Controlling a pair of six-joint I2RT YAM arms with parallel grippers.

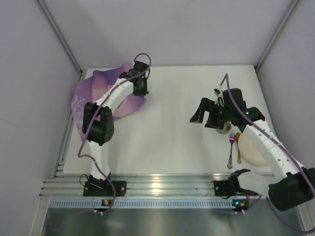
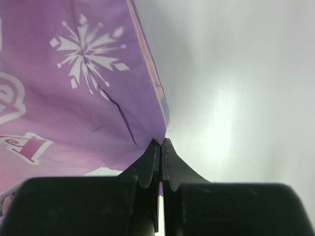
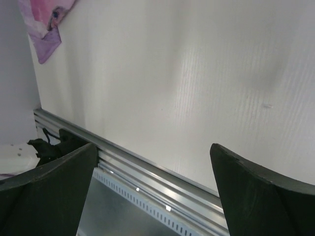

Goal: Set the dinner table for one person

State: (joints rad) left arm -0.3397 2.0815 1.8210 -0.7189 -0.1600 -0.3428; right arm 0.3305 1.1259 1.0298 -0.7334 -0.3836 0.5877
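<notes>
The dinner table [image 1: 167, 132] is a large off-white top with a ribbed aluminium rail [image 1: 162, 186] along its near edge. My left gripper [image 1: 141, 90] is left of centre, toward the back, shut on the edge of a purple snowflake placemat [image 1: 101, 88] that lies crumpled there. In the left wrist view the closed fingertips [image 2: 156, 150] pinch the mat's corner [image 2: 74, 88] above the tabletop [image 2: 236, 98]. My right gripper [image 1: 204, 117] is open and empty above the table at centre right. In the right wrist view its fingers [image 3: 74, 167] stand wide apart over the rail [image 3: 147, 164].
A cream plate [image 1: 252, 150] lies at the near right, partly under my right arm. A purple-handled fork [image 1: 231, 147] and an orange-handled utensil [image 1: 238, 150] lie beside it. A small cup-like object [image 1: 225, 129] sits under the right wrist. Grey walls enclose the table.
</notes>
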